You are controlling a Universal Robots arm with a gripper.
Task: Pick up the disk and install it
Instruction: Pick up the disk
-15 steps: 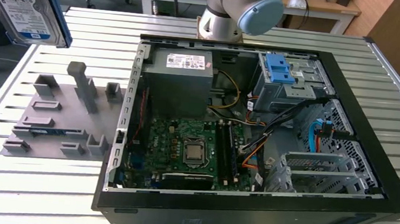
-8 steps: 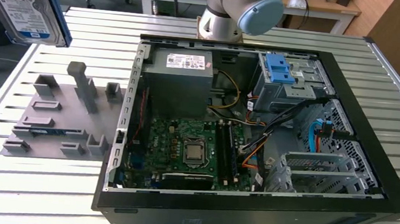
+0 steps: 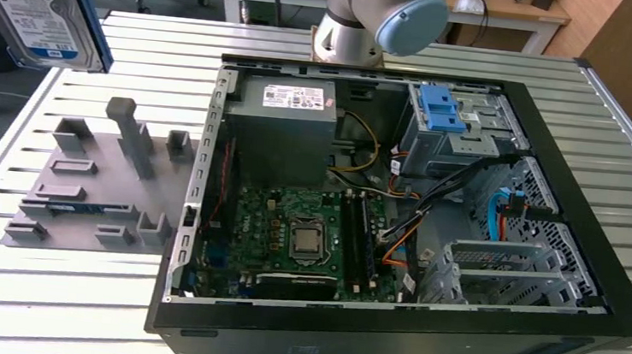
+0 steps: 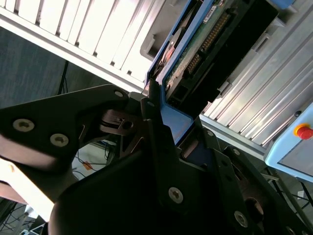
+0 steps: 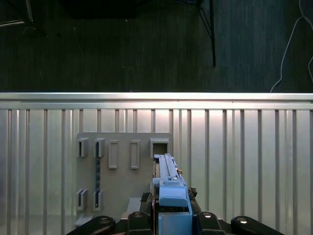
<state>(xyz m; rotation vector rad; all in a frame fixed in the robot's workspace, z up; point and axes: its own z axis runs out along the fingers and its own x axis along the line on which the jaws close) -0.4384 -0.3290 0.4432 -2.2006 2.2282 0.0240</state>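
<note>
The gripper (image 5: 172,209) is closed on the disk (image 3: 35,11), with its fingers (image 4: 152,122) pinching the end of the blue bracket (image 5: 171,192) that runs round the drive. The disk hangs well above the table (image 3: 53,308), up over that side of the tabletop that falls to the exterior view's left. In the first wrist view the grey slotted holder (image 3: 98,184) lies below it, close to that edge.

The drive's long axis runs down and away from the fingers. It stands close to upright with a slight lean, and its labelled face is turned toward the exterior camera. In the first wrist view it shows edge-on, a thin blue strip pointing at the holder.

The open computer case (image 3: 589,201) sits toward the middle of the tabletop. The silver cage (image 3: 457,134) with the blue latch sits in the case's far corner, well apart from the disk and toward the exterior view's right. The arm's base (image 3: 364,18) stands at the far edge of the table, behind the case. I judge the pick-up done, with the drive carried clear of everything and not yet in the case.
</note>
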